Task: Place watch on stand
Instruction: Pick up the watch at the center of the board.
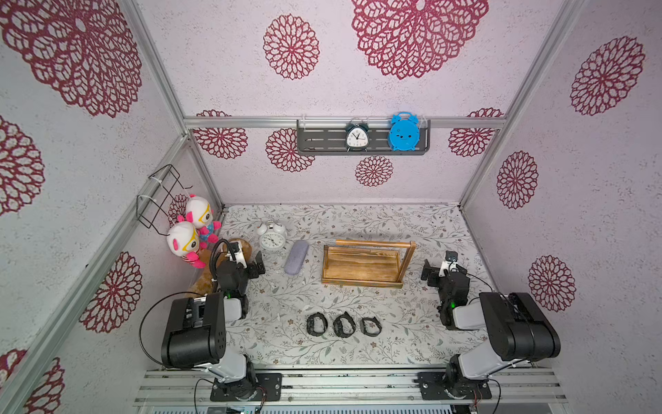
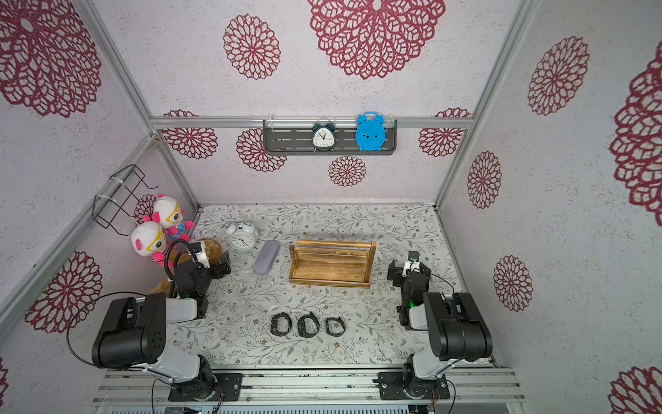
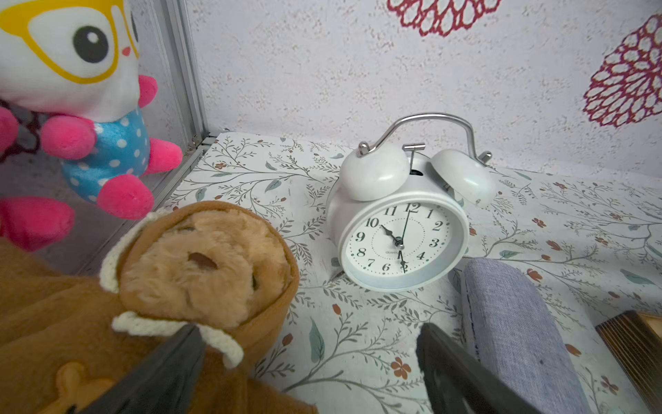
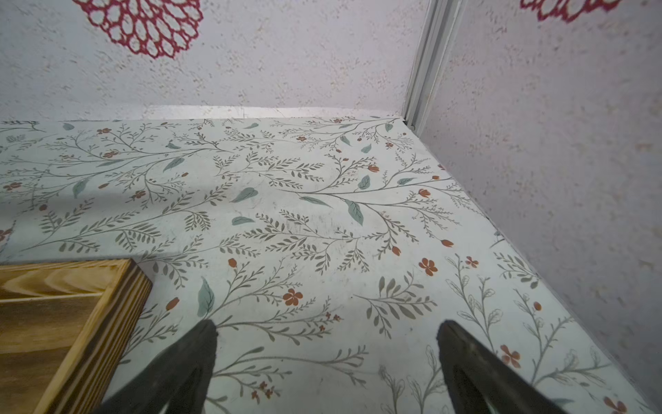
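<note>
Stand: light-brown wooden rack, round top bar.
Watches: three black looped bands, laid before the rack.
Left gripper, right gripper: jaws held apart, empty.

From my screen I saw the table, covered in a leafy floral print, carrying the wooden stand near its middle. On the near side of the stand, well apart from it, three black watches lay in a row: the left watch, the middle watch and the right watch. Just left of the stand lay a grey case. Farther left a white alarm clock stood upright, and a brown plush toy lay beyond it.
</note>
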Controlling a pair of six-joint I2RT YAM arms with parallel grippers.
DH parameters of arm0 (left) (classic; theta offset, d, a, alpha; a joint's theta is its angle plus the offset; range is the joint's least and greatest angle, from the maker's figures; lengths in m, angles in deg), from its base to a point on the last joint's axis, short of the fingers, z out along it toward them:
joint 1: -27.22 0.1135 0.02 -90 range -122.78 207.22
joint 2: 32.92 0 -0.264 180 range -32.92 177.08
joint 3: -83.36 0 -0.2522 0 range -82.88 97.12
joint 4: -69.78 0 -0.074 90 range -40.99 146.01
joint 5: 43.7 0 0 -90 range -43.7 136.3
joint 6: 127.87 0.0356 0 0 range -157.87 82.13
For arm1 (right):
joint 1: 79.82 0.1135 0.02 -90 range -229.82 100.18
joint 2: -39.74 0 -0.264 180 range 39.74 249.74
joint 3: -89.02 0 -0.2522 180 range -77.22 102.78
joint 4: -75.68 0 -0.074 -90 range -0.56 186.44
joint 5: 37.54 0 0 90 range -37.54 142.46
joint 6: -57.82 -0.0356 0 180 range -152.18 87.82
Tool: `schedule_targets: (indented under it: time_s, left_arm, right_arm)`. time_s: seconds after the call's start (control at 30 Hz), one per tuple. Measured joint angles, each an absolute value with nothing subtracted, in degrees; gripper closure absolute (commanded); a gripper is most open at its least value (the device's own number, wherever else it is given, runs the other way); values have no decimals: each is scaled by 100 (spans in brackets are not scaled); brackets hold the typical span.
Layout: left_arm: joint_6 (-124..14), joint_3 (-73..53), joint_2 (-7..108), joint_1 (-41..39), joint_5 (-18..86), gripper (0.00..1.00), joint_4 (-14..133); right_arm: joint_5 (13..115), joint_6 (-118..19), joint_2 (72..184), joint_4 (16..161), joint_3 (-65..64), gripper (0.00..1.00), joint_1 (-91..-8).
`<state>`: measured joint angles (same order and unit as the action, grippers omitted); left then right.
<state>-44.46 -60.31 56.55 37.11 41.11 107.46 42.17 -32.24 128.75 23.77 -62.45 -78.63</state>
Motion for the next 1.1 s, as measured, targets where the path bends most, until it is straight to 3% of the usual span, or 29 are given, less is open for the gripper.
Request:
schedule_targets:
  time_s: [0.9, 1.1]
  left_arm:
    - [-4385, -6031, 5588, 3685, 4218, 3, 10706]
    - [-4418, -6020, 5435, 3783, 4078, 3, 10492]
  right_arm:
    - [4078, -3228, 12823, 2392, -6254, 1, -7820]
    - [3367, -3857, 10720, 4423, -5979, 1, -7227]
